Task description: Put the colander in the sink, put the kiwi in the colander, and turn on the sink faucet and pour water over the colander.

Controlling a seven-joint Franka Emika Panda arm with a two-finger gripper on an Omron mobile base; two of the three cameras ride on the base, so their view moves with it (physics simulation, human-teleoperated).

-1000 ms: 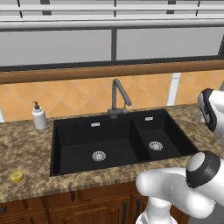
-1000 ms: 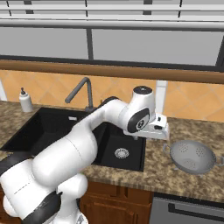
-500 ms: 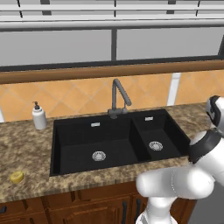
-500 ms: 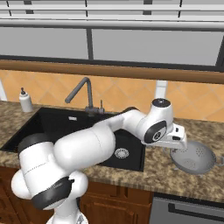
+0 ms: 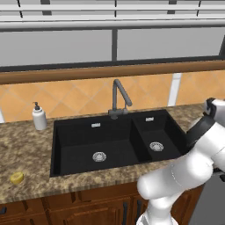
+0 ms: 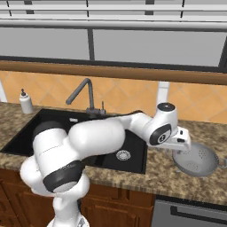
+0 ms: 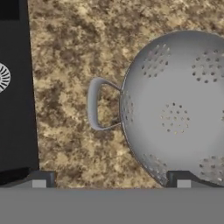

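Jaws stand released, spread as wide as they go, and grasp nothing. In the hand view the two tips of our gripper rise at the bottom edge, one at each side; the colander lies ahead of them and off toward the right-hand tip, its bowl open to us, its rim not yet between the tips. Its near loop handle sits ahead of the gap between the tips, over bare counter. Beyond the left-hand tip runs the dark edge of the sink, with a sliver of drain showing.

We judge the step in hand to be the reach for the colander, the first of the task. To do it well, we think we should lower straight down with one tip inside the rim and one outside, next to the handle, where the wall is thin enough to pinch; the whole bowl looks too broad to span. A shiny curved wall may slip, so we would close fully before lifting.

From the right base view the gripper hangs just beside the colander, which sits on the counter beside the sink. The kiwi lies well apart, past the sink's far end, and the faucet stands behind the basins, dry.

We can read no brand, label or writing anywhere.
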